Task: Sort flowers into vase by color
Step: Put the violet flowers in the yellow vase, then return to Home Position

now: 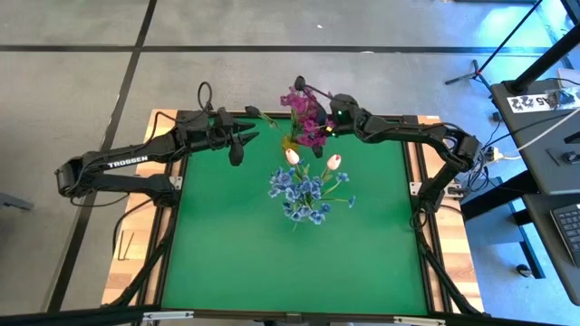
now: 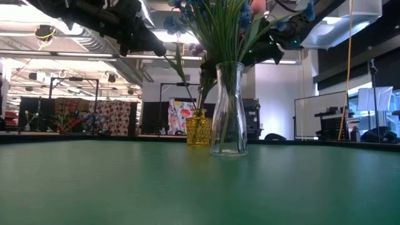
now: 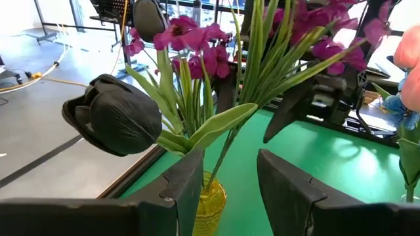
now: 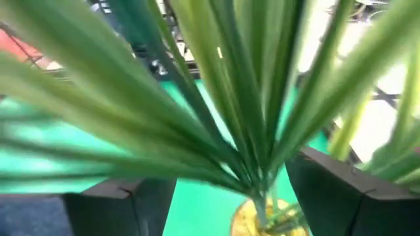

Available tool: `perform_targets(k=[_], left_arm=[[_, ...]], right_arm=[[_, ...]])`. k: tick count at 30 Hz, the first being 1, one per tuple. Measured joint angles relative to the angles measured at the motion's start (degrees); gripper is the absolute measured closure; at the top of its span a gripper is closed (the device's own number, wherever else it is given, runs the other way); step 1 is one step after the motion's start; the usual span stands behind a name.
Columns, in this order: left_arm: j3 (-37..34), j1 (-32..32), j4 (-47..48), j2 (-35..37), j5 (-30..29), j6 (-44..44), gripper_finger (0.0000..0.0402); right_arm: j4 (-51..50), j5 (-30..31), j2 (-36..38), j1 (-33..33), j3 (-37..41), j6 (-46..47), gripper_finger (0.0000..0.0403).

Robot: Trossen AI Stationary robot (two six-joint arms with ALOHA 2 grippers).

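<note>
The right tool [image 1: 324, 127] is standing open at the far edge of the desk [image 1: 227, 254], its fingers straddling the upright green stems of the magenta flowers [image 1: 306, 113] in the yellow vase [image 2: 199, 130]. The left tool [image 1: 243, 142], part open and empty, is waiting just left of them, so the right arm is nearer.
</note>
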State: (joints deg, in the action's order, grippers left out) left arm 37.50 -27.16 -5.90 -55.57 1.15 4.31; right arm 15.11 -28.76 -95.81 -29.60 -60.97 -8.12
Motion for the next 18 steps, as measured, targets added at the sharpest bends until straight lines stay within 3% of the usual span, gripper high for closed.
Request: perform_targets(k=[4,18], left_arm=[[0.0,0.0,0.3,0.0,0.0,0.0,0.026],[0.0,0.3,0.4,0.0,0.0,0.0,0.026]], right_arm=[[-3.0,-1.9,0.0,0.0,-1.4,-0.1,0.0126],[-4.9,0.1,0.2,1.7,-1.1,-1.1,0.0126]])
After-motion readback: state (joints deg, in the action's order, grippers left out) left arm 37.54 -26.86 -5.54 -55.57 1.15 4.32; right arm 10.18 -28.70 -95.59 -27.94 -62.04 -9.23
